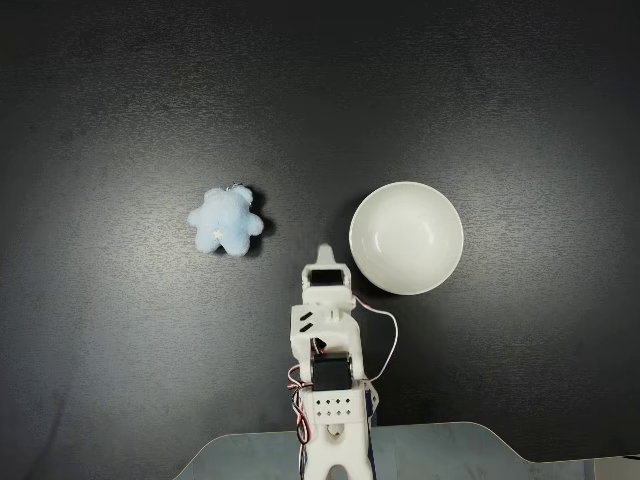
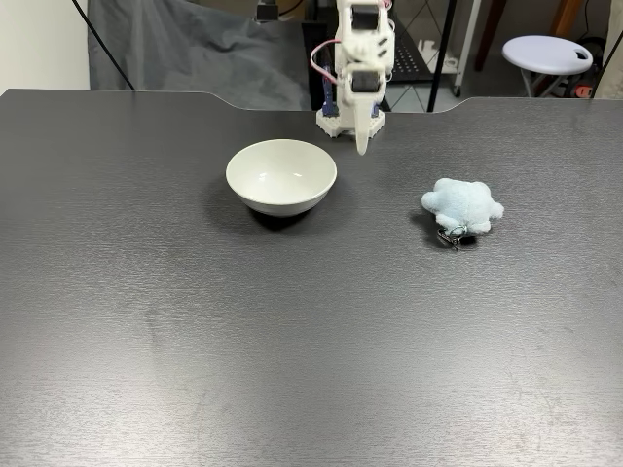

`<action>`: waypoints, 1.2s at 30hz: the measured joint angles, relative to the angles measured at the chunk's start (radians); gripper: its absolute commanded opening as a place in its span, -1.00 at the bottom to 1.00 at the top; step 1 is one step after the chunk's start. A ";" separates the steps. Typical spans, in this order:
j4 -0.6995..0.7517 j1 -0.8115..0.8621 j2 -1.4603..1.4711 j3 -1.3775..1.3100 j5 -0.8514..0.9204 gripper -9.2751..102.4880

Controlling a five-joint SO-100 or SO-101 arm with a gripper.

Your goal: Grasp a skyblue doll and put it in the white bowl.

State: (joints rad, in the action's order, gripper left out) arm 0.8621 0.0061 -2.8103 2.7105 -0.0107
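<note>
The skyblue doll [image 1: 227, 221] lies on the dark table, left of the arm in a fixed view from above and right of it in the fixed view across the table [image 2: 462, 205], its metal loop toward that camera. The white bowl [image 1: 406, 238] [image 2: 281, 175] stands empty on the other side of the arm. My gripper [image 1: 325, 252] [image 2: 362, 148] is folded back near the base, between doll and bowl. It points down, shut, with nothing in it and touching neither.
The arm's base [image 1: 335, 440] sits at the table's edge [image 2: 292, 105]. Behind the table are a dark cloth [image 2: 195, 49], stand legs and a white stool [image 2: 545, 51]. Bare dark tabletop [image 2: 292, 341] stretches beyond the doll and bowl.
</note>
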 measured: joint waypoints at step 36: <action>0.813 -0.726 0.723 -1.411 0.334 -0.72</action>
State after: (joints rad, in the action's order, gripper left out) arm 1.6751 -0.7194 -2.0877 1.2993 0.3237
